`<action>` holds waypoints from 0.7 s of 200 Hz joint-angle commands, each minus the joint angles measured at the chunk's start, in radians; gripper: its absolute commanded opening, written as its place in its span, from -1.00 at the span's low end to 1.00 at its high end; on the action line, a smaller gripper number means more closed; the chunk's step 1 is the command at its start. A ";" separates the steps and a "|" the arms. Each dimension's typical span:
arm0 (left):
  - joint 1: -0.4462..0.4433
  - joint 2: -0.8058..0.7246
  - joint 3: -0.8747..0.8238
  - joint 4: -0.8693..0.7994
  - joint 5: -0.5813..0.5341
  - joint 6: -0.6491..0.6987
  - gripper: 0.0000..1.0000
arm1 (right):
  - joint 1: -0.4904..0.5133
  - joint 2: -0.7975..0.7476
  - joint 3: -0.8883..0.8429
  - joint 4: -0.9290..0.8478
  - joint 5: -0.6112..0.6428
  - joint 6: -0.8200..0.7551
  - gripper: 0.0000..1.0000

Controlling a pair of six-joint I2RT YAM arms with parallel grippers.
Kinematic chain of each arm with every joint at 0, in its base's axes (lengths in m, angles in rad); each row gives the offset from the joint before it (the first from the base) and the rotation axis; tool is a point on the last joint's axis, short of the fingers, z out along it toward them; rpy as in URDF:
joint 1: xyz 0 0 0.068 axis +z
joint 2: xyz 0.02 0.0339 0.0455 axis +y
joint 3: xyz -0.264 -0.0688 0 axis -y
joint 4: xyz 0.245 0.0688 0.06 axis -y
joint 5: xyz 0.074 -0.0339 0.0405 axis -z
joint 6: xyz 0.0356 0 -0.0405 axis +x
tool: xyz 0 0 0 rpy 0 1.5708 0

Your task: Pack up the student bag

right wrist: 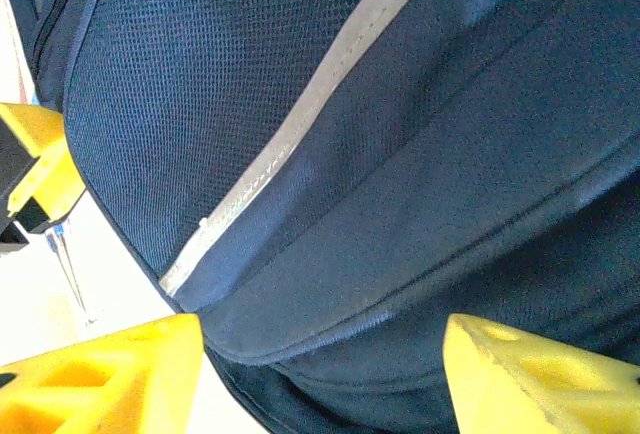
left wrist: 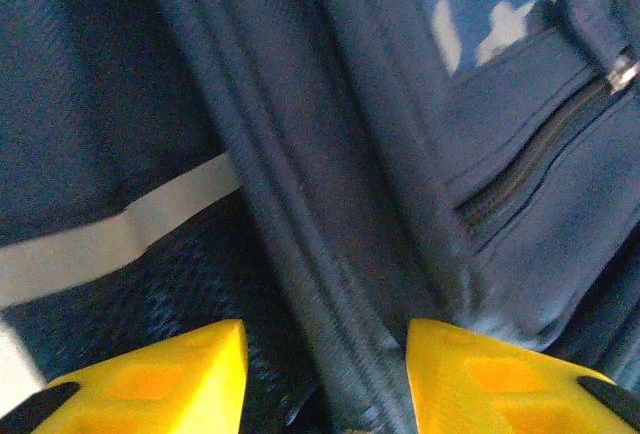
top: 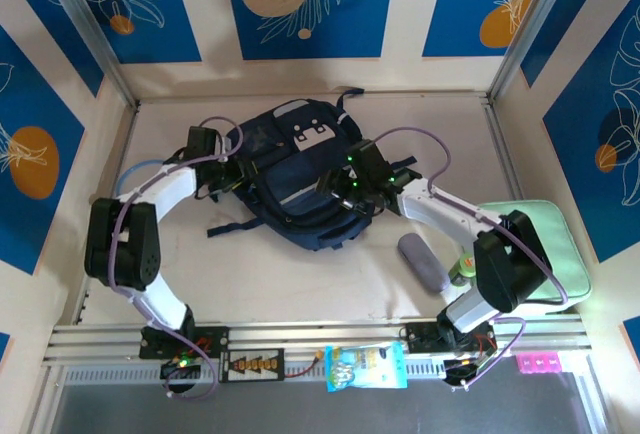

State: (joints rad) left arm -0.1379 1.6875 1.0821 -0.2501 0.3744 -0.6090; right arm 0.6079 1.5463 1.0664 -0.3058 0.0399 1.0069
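Since it lies flat at mid-table, the student bag (top: 285,204) leaves bare table (top: 300,284) along its near edge. The left gripper (left wrist: 325,379), jaws apart, straddles a seam ridge on the bag. The right gripper (right wrist: 320,374) stands wide astride the lower hem; I cannot tell whether it pinches. A grey pouch (top: 424,262) and a green case (top: 550,239) crowd the right edge.

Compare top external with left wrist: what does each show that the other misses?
Top external adds: the right gripper at the student bag, its grey-white patch, a mint-green zip case, a grey pouch. Left wrist adds: a pocket zipper up close, yellow fingers straddling a fabric ridge. Shared: the bag, its grey trim stripe, the left gripper.
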 commanded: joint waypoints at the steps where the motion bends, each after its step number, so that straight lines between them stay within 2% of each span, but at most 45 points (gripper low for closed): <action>1: 0.013 0.028 0.026 0.077 0.094 -0.050 -0.15 | -0.009 0.032 0.038 0.036 -0.047 0.000 0.28; 23: 0.015 0.052 0.035 0.090 0.121 -0.063 -0.22 | -0.018 0.067 0.049 0.047 -0.056 0.000 0.22; 59: 0.013 0.075 0.020 0.120 0.154 -0.085 -0.49 | -0.044 0.116 0.063 0.087 -0.057 -0.023 0.19; 74: 0.014 0.065 0.003 0.143 0.165 -0.097 -0.66 | -0.062 0.140 0.074 0.113 -0.058 -0.039 0.19; 91: 0.012 0.043 -0.014 0.174 0.181 -0.122 -1.00 | -0.084 0.174 0.098 0.142 -0.073 -0.066 0.19; 140: -0.053 -0.108 -0.190 0.431 0.223 -0.404 -1.00 | -0.174 0.247 0.214 0.154 -0.132 -0.178 0.12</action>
State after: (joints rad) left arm -0.1429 1.6787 0.9607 0.0422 0.5171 -0.8562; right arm 0.4782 1.7725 1.1965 -0.2245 -0.0578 0.9272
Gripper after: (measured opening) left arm 0.045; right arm 0.562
